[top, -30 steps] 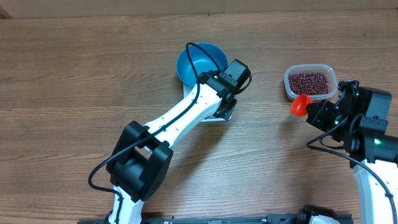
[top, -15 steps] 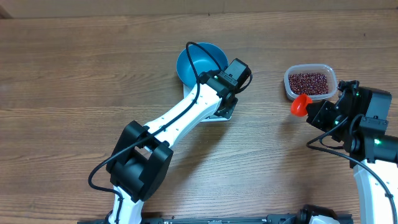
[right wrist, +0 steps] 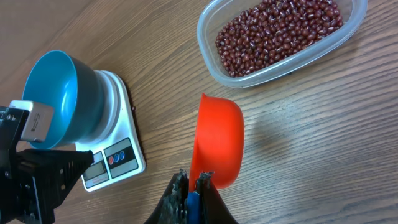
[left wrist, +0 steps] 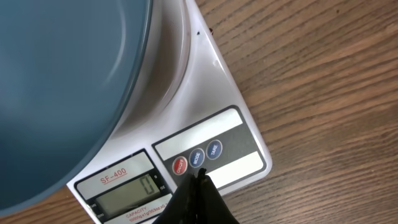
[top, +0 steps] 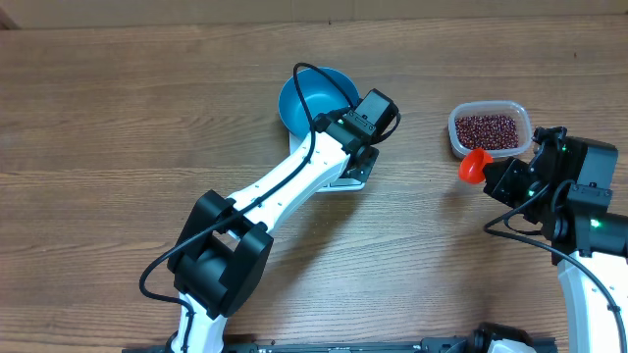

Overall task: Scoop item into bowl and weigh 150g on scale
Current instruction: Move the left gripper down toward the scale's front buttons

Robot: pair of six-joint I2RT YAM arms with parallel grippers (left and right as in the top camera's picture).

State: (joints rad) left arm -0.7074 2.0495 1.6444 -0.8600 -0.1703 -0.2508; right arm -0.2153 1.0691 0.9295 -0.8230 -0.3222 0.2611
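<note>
The blue bowl stands empty on the white scale, whose display reads 0. My left gripper is shut and holds nothing, its tip at the scale's round buttons. The dark red beans fill a clear tub at the right. My right gripper is shut on the blue handle of the red scoop, which hangs empty just in front of the tub.
Bare wooden table stretches to the left and along the front. The left arm runs diagonally from the front toward the scale. Between scale and tub lies a gap of open wood.
The left gripper has shifted very slightly at the scale's front edge. The right arm and scoop have not moved.
</note>
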